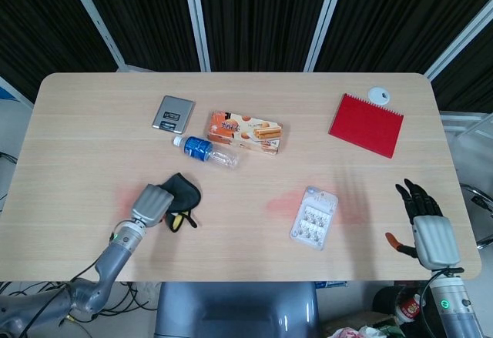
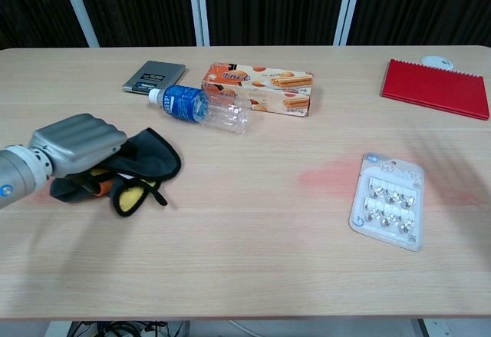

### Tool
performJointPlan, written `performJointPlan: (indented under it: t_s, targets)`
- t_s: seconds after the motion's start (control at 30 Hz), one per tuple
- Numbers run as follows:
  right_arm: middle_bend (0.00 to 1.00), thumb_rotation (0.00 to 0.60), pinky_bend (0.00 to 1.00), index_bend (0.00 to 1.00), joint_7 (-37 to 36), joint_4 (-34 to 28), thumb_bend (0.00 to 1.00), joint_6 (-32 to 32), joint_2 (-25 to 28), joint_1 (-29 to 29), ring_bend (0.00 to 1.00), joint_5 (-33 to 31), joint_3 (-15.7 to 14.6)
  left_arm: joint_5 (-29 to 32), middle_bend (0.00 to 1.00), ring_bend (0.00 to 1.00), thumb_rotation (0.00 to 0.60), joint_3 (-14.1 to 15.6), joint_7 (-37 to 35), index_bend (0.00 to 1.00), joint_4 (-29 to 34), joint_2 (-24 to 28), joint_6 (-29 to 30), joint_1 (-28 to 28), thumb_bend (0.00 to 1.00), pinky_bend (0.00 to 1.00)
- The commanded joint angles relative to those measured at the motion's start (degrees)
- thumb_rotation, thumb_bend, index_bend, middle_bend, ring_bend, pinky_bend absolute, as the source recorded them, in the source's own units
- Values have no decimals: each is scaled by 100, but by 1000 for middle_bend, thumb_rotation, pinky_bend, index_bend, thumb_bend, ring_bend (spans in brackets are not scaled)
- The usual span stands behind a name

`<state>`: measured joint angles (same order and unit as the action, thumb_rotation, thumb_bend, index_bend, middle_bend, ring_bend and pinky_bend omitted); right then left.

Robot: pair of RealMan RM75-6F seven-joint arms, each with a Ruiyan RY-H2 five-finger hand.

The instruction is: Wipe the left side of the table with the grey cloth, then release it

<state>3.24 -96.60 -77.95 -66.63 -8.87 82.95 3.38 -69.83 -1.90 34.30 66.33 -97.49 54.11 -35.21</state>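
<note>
The dark grey cloth (image 1: 185,192) lies bunched on the front left of the table (image 1: 77,153), with a yellow-edged bit showing at its near side. My left hand (image 1: 152,204) lies on top of the cloth's left part, its fingers curled down into the fabric and holding it. In the chest view the same hand (image 2: 77,145) covers the cloth (image 2: 149,160) from the left, and an orange fingertip shows beneath it. My right hand (image 1: 426,222) hovers at the table's front right edge, fingers straight and apart, holding nothing. It is out of the chest view.
Behind the cloth lie a clear bottle with a blue label (image 1: 206,152), an orange snack box (image 1: 245,132) and a small grey device (image 1: 172,113). A blister pack (image 1: 314,217) sits at centre front. A red notebook (image 1: 367,125) and a white disc (image 1: 377,94) are at the back right.
</note>
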Motion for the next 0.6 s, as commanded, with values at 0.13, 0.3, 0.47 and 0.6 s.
performJointPlan:
  t_s: [0.13, 0.3, 0.47, 0.6]
  targets:
    - [0, 600, 136, 0, 55, -13, 135, -1, -22, -2, 0, 14, -13, 233, 710, 638, 600, 11, -278, 718, -575, 234, -73, 207, 532, 738]
    - [0, 600, 136, 0, 102, -25, 135, 1, -43, -3, 0, 11, -18, 286, 710, 638, 600, -64, -493, 718, -815, 375, -69, 259, 532, 738]
    - [0, 600, 136, 0, 111, -35, 135, 2, -47, -1, 0, -6, -15, 216, 710, 638, 600, -262, -838, 718, -721, 566, 108, 242, 532, 738]
    - [0, 600, 136, 0, 101, -43, 135, 0, -41, 1, 0, -9, -15, 174, 709, 638, 600, -421, -959, 718, -486, 666, 232, 180, 532, 738]
